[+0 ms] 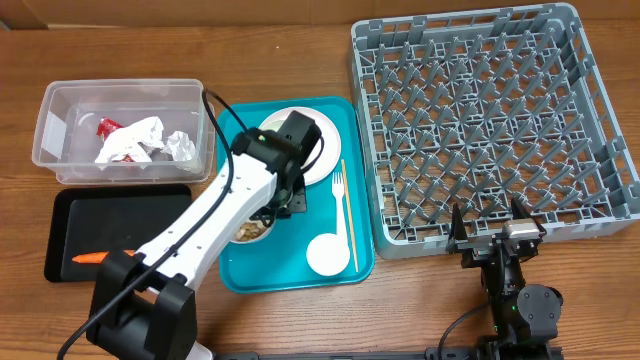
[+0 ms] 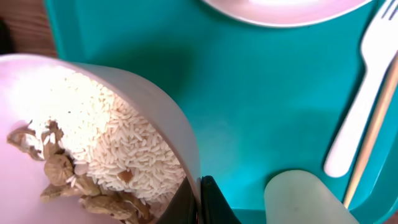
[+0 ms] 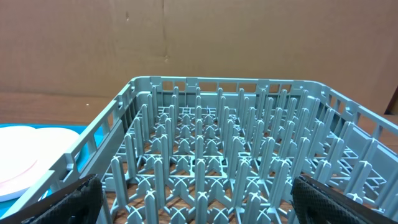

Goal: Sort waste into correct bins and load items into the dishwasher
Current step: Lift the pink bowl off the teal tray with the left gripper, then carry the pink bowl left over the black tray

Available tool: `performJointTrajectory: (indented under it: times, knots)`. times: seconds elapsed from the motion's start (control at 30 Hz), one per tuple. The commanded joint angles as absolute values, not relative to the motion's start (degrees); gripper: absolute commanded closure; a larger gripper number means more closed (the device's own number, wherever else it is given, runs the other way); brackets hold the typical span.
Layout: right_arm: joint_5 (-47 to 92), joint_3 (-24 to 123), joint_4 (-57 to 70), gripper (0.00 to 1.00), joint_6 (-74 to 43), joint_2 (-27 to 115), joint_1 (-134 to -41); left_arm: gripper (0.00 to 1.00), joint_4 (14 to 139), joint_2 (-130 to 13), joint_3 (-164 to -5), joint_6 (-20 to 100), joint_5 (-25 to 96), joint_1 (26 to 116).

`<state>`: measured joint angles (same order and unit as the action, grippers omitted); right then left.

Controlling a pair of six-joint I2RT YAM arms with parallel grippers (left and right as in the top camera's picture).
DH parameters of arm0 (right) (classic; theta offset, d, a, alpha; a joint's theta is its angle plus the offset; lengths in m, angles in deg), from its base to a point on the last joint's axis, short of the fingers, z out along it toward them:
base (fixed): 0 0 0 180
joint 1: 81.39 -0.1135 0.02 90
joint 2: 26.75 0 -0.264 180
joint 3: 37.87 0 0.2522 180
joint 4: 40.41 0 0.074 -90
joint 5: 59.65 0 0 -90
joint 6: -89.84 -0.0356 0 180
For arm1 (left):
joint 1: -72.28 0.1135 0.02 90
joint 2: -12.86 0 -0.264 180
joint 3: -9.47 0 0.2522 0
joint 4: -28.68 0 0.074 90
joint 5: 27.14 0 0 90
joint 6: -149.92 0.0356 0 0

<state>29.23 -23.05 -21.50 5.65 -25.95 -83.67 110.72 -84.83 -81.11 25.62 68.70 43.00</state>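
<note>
My left gripper is shut on the rim of a white bowl that holds rice and beige nut scraps, held above the teal tray. A white plate, a white fork, a wooden stick and a small white cup lie on that tray. The grey dish rack stands at the right. My right gripper is open and empty at the rack's front edge.
The clear tub at the back left holds a red wrapper and crumpled napkins. The black tray in front of it holds an orange carrot. My left arm crosses the teal tray's left side.
</note>
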Motion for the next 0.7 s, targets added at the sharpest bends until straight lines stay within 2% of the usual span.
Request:
performJointTrajectory:
  times: [0.0, 0.3, 0.67]
  knots:
    - [29.2, -23.7, -21.8, 0.00, 5.7, -26.5, -83.5, 0.96, 112.5, -84.8, -85.6, 31.3, 71.4, 42.8]
    - [29.2, -23.7, -21.8, 0.00, 5.7, -26.5, -83.5, 0.96, 115.3, -81.5, -88.2, 33.0, 74.0, 46.9]
    - [29.2, -23.7, -21.8, 0.00, 5.7, -26.5, -83.5, 0.96, 117.6, -75.4, -88.1, 37.4, 73.9, 62.9]
